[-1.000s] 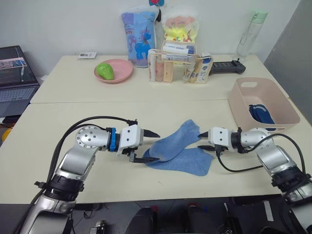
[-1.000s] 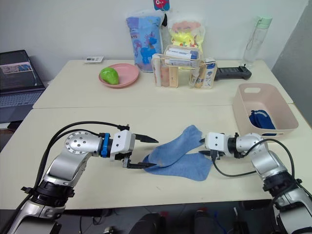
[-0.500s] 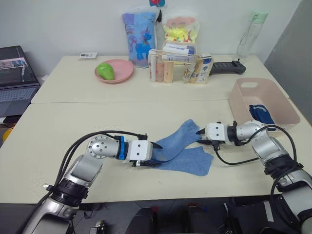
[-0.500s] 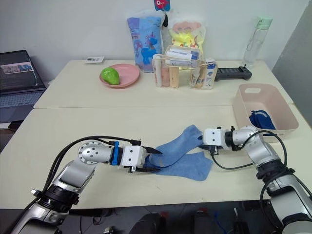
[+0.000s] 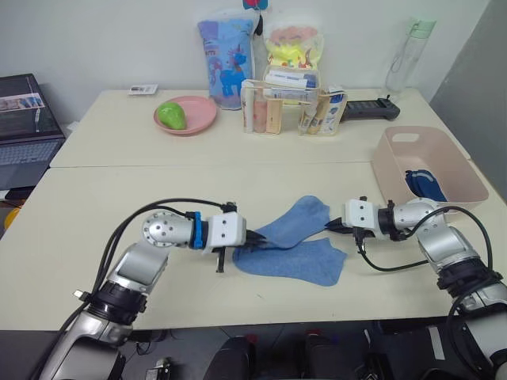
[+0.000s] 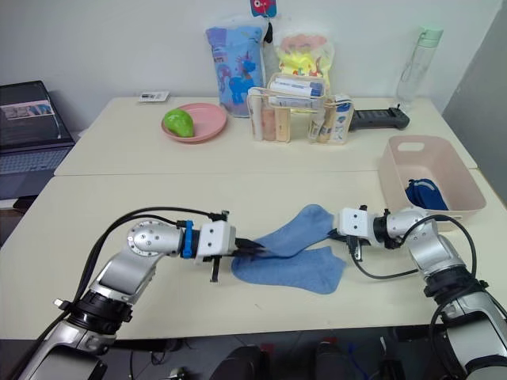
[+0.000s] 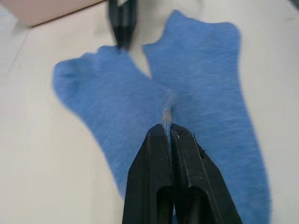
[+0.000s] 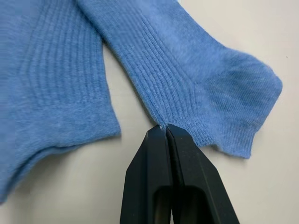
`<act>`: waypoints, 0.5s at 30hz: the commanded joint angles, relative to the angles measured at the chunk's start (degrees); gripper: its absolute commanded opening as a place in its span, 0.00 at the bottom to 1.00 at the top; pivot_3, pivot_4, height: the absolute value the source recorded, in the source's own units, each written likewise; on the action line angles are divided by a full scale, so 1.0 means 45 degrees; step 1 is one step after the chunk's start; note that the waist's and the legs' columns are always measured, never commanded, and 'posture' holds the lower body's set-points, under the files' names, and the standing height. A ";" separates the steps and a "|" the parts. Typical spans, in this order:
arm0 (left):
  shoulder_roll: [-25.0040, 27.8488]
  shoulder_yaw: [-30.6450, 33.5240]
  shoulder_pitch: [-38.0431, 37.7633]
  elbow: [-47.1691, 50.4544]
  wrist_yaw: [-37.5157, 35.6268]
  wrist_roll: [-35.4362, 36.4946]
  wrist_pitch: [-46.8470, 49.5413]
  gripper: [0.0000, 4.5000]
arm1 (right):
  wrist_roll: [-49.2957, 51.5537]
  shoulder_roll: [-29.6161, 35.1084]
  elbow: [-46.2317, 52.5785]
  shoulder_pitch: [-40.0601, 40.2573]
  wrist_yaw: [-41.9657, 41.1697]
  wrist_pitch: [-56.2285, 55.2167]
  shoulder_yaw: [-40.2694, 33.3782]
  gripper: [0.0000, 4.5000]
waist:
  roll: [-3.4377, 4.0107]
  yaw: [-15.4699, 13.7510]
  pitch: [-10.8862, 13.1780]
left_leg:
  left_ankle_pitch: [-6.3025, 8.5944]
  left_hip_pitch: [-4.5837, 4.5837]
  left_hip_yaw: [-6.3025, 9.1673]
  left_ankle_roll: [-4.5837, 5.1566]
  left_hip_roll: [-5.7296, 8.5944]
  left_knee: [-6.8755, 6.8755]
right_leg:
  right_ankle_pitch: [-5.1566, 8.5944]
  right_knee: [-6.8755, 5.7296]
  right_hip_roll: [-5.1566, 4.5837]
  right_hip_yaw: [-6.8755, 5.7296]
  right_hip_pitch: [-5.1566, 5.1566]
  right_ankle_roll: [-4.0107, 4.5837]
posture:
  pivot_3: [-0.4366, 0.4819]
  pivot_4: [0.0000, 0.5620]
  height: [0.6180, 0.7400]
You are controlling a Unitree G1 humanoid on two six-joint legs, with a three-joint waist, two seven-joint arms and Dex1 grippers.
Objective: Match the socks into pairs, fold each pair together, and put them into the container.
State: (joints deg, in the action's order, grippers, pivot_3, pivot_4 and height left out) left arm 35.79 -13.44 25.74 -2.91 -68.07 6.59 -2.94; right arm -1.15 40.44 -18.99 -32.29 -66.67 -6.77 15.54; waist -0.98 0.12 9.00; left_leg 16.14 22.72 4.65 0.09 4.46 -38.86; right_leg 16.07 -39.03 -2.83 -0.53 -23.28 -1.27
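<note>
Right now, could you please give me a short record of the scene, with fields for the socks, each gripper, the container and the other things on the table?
light blue socks: two, overlapping on the near table
left gripper: shut on the upper light blue sock where the two overlap
right gripper: shut on the edge of one sock near its cuff
container: pale pink basin, to the right, dark navy socks inside
far table: pink plate holding a green object, rack of tubes, two printed bags, bottle

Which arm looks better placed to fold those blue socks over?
Probably the left: its end effector is pinched on the upper light blue sock where the two overlap, while the right end effector holds one sock's edge.
</note>
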 commanded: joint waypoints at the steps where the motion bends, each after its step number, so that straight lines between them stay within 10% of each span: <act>1: -0.0051 0.0677 0.0517 -0.0227 0.0046 0.0633 -0.0008 0.01 | 0.0798 0.0461 0.1531 0.0076 -0.0345 0.0986 -0.0817 0.00 | 0.0000 0.0001 0.0000 | 0.0000 0.0002 0.0002 0.0000 -0.0001 0.0000 | 0.0000 0.0000 0.0000 -0.0002 -0.0001 0.0000 | 0.48 0.27 1.00; 15: 0.2190 0.2629 -0.1441 0.4253 -0.0385 0.5826 0.7745 0.01 | 0.7547 0.4129 1.1012 0.2535 -0.1704 1.1587 -0.3477 0.00 | 0.0004 0.0007 0.0004 | 0.0009 0.0019 0.0027 0.0014 -0.0011 0.0012 | 0.0003 0.0011 -0.0002 -0.0013 -0.0007 0.0002 | 0.48 0.27 1.00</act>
State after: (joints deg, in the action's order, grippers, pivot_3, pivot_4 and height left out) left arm 44.33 -4.00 19.70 13.27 -69.08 29.45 28.12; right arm 26.87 58.13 25.64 -20.69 -73.85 39.66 2.85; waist -0.96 0.15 9.02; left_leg 16.27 22.77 4.77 0.31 4.40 -38.80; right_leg 16.09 -38.98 -2.84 -0.59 -23.28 -1.26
